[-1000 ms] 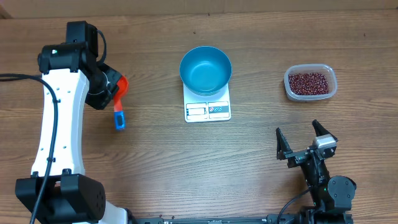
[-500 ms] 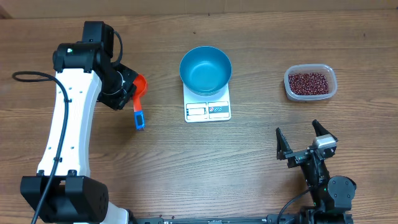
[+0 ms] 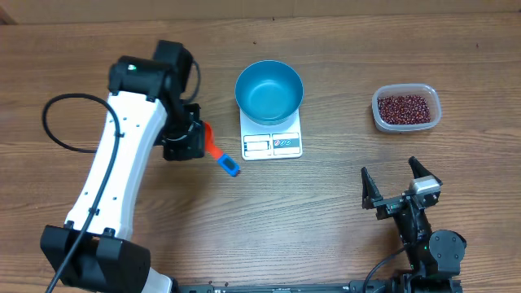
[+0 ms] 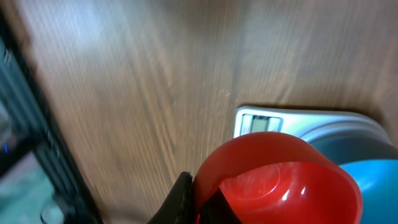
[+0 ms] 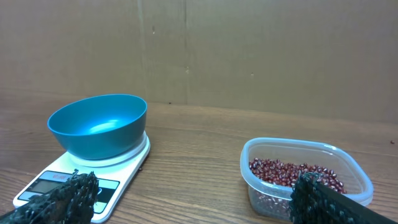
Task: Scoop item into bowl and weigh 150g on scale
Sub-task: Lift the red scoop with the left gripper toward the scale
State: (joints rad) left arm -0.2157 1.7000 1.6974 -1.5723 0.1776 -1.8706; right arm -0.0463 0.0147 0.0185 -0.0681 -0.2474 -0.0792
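Left gripper (image 3: 194, 140) clamped on red scoop (image 3: 213, 144), just left of scale (image 3: 272, 145) — blue bowl (image 3: 269, 91) sits on it. Right gripper (image 3: 388, 168) wide open, holding nothing — beans (image 3: 404, 107) in clear tub (image 3: 377, 116), far right.

legible text: none | scale (image 3: 272, 130): printed label (image 3: 286, 144) beside display window (image 3: 257, 146) on its near edge, marks too small to read from overhead | left wrist: display window blurred, no digits made out | right wrist: display seen at a low angle, unreadable
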